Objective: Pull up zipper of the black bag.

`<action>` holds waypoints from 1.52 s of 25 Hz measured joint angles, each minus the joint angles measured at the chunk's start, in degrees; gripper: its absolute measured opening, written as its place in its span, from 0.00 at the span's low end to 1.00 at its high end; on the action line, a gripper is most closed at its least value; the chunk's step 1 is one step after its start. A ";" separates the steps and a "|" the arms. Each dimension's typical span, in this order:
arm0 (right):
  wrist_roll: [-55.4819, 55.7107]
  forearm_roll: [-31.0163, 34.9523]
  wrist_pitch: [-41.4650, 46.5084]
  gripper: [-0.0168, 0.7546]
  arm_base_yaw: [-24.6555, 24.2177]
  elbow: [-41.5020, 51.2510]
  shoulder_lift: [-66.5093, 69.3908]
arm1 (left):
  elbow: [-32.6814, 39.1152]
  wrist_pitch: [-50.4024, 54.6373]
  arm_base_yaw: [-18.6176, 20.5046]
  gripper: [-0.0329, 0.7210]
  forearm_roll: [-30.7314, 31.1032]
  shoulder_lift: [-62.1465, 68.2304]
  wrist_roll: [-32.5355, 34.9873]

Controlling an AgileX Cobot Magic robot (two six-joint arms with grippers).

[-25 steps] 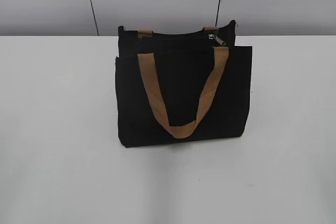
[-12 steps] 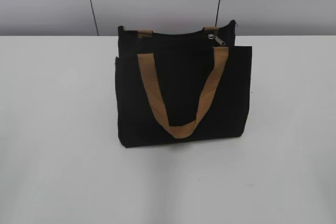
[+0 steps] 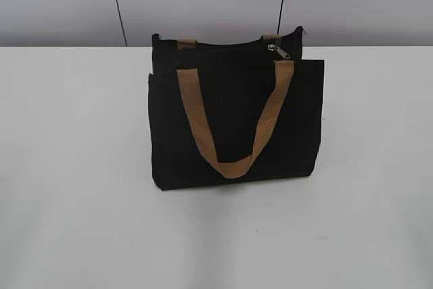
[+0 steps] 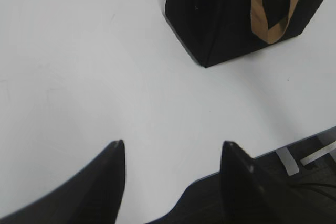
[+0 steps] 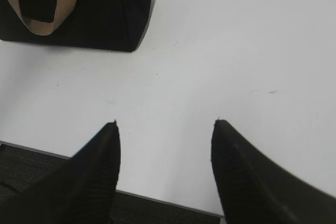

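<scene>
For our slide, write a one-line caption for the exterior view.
Black bag upright on the white table, tan strap hanging, zipper pull at its top right.

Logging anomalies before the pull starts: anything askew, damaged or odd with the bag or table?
Nothing stands out. The black bag stands upright on the white table, front strap hanging down, zipper pull near the top right. Both grippers are open, clear of it.

Neither arm reaches into the exterior view; both show only through their own wrist cameras. The left gripper [image 4: 173, 145] is raised near the table's front edge, its two dark fingers [image 4: 113, 166] spread wide apart with nothing between them. The right gripper [image 5: 165, 124] sits the same way, fingers [image 5: 105, 150] parted and empty, tips pointing forward over the white surface, well short of anything to grasp.
</scene>
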 joint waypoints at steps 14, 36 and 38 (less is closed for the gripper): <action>0.00 0.00 0.00 0.58 -2.62 0.00 0.00 | 0.00 0.00 2.14 0.62 -0.41 -0.31 0.00; 0.00 0.00 0.00 0.58 -13.06 0.00 -1.29 | 0.00 -0.05 21.36 0.62 -0.47 -6.53 0.00; 0.00 0.05 0.00 0.58 -13.06 0.00 -1.29 | 0.00 -0.05 22.48 0.62 -0.52 -7.36 0.00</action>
